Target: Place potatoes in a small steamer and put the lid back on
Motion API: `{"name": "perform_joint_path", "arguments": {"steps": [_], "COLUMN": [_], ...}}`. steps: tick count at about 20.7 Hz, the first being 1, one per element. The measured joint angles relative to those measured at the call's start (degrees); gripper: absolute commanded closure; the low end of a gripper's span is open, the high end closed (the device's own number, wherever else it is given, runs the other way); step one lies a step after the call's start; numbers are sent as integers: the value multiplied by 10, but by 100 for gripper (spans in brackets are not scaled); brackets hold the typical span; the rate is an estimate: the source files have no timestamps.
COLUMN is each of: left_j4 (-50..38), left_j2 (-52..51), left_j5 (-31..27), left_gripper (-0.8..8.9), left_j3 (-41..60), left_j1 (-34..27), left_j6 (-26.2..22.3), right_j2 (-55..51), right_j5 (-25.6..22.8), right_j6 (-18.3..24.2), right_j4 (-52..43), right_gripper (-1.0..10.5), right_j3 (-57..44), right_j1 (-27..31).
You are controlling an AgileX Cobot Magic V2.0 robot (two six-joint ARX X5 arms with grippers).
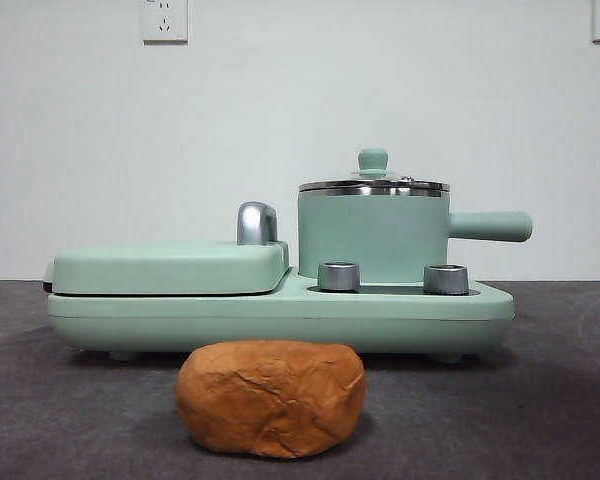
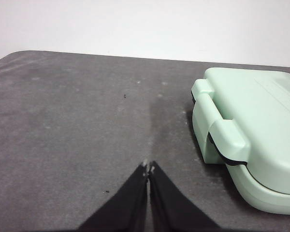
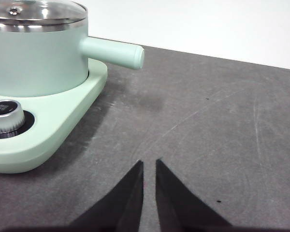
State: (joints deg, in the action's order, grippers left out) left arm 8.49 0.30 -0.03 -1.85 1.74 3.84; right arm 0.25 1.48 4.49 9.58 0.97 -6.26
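A large orange-brown lumpy potato [image 1: 271, 397] lies on the dark table in front of the appliance, near the camera. The small steamer [image 1: 373, 237], a mint-green pot with a straight side handle [image 1: 490, 226], stands on the right half of the green base; the right wrist view shows the steamer [image 3: 36, 58] as well. The glass lid [image 1: 373, 182] with its green knob sits on the pot. My left gripper [image 2: 148, 167] is shut, hovering over bare table beside the grill plate [image 2: 253, 130]. My right gripper [image 3: 149, 163] is shut with a thin gap, over bare table beside the base.
The flat mint-green grill plate [image 1: 170, 266] with a chrome handle [image 1: 257, 223] occupies the left half of the base [image 1: 280, 315]. Two steel knobs [image 1: 339, 276] [image 1: 446, 279] sit at the pot's foot. A white wall stands behind.
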Motion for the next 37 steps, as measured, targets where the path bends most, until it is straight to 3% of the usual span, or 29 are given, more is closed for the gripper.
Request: {"name": "perform_joint_path", "arguments": {"steps": [9, 14, 22, 29, 37], "left_j4": [-2, -5, -69, -12, 80], "left_j2": [0, 0, 0, 32, 126], "left_j5": [0, 0, 16, 27, 89], "left_gripper": [808, 808, 806, 805, 805], "left_j3": [0, 0, -1, -70, -205], "left_j1": [0, 0, 0, 0, 0], "left_j6": [64, 137, 193, 171, 147], "right_j2": [0, 0, 0, 0, 39], "right_j5": [0, -14, -17, -17, -13], "right_j6": [-9, -75, -152, -215, -228], "right_j4": [-5, -35, -47, -10, 78], "right_gripper": [908, 908, 939, 939, 939], "right_j3": [0, 0, 0, 43, 164], "right_j1": [0, 0, 0, 0, 0]}}
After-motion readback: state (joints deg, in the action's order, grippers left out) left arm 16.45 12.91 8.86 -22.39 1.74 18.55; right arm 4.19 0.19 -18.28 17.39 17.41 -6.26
